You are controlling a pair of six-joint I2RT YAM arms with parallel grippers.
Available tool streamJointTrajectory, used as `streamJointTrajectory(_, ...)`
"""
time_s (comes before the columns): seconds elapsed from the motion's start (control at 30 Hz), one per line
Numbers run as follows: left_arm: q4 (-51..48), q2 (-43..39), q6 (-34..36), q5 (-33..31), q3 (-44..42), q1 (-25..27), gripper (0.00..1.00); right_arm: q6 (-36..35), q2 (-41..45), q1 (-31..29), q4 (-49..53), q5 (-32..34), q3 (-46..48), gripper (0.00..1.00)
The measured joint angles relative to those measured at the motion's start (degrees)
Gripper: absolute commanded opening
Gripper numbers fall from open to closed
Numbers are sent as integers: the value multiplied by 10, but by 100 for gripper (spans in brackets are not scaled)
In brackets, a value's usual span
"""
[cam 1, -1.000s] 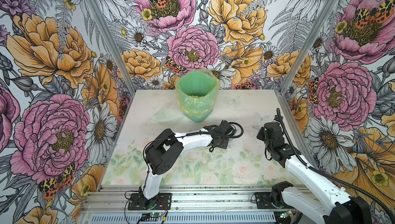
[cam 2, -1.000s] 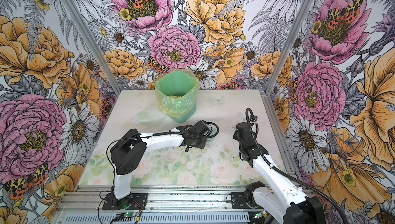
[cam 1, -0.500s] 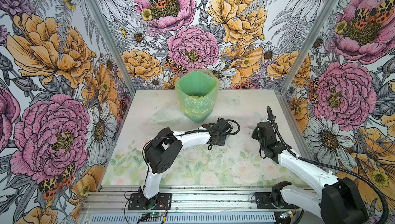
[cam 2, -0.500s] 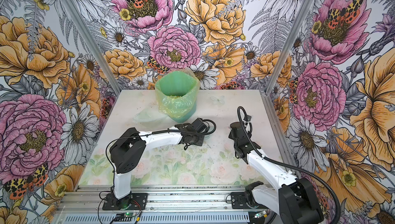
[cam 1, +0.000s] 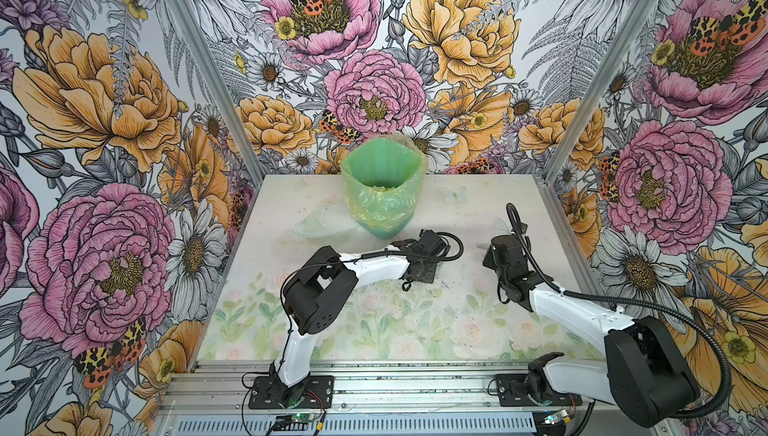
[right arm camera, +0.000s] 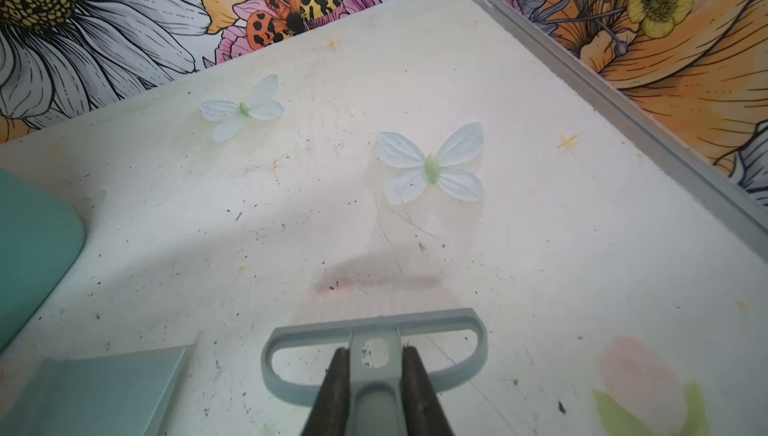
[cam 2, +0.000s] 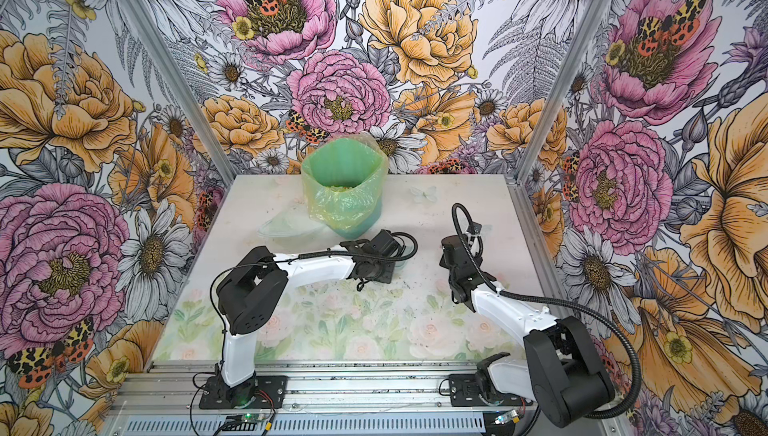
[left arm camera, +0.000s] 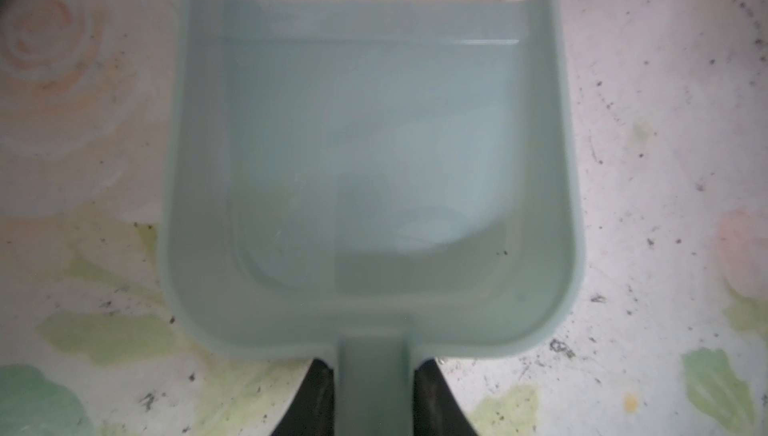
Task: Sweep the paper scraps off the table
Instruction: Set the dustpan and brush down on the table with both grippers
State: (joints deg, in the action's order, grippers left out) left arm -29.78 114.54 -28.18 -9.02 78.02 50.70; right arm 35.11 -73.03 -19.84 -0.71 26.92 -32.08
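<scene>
Grey-blue plastic is filling the left wrist view: the dustpan [left arm camera: 374,142] is lying flat on the surface [cam 1: 465,213]. Its handle is sitting between the black fingers [left arm camera: 320,400] of the left end effector [left arm camera: 373,367], which is closed narrow and gripping it. The left arm [cam 1: 374,267] is stretching low across the middle, elbow folded near its base, wrist just in front of the green bag-lined bin [cam 1: 382,205]. The right arm [cam 1: 582,313] is reaching forward and bending down at the wrist. The right end effector [right arm camera: 375,350] is pinching the brush [right arm camera: 415,316] by its handle, jaws tight, pale bristles held above the surface. Small coloured bits, seemingly the paper scraps [cam 2: 341,185], are showing deep inside the bin.
</scene>
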Motion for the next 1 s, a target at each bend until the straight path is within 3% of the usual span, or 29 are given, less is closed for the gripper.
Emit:
streamJointTrajectory(0.73, 0, 2, 0, -2, 4, 1, 36, 4, -45, -24, -30, -2, -5, 0)
streamJointTrajectory(1.0, -2, -31, 0, -10, -9, 5, 37, 29, -18, -39, -17, -4, 23, 8)
